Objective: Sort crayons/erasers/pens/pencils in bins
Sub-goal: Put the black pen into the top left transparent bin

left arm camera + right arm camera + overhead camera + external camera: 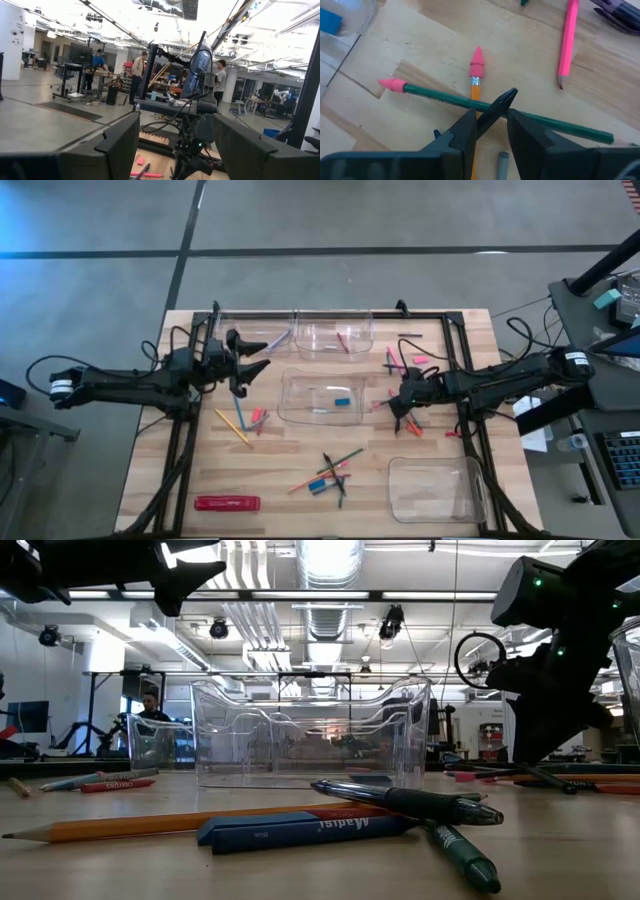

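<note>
Looking down from the high view, I have the right gripper point(405, 408) low over the table just right of the middle bin point(322, 399), among a small scatter of pencils. In the right wrist view its fingers point(465, 131) stand close together over a green pencil point(520, 113) with a pink eraser cap, which lies crossed over an orange pencil point(475, 90). One finger tip touches the green pencil, but I cannot tell whether the fingers are actually pinching it or only resting on it. A pink pencil point(567, 42) lies apart from them on the wood.

My left gripper point(243, 358) hangs above the table near the far left bin point(252, 338), its fingers spread wide and holding nothing; the left wrist view looks between them into the room, where people stand at benches.

The middle bin holds a blue eraser point(342, 401). The far bin point(333, 333) has a reddish stick in it, too small for me to name. The near right bin point(437, 488) sits by the table's front edge. A cluster of pens and pencils point(333, 472) lies in front of the middle bin; in the low view there I see a dark pen point(415, 803), an orange pencil and a blue crayon point(305, 831) touching one another. A long red pack point(227, 503) lies at the near left.
</note>
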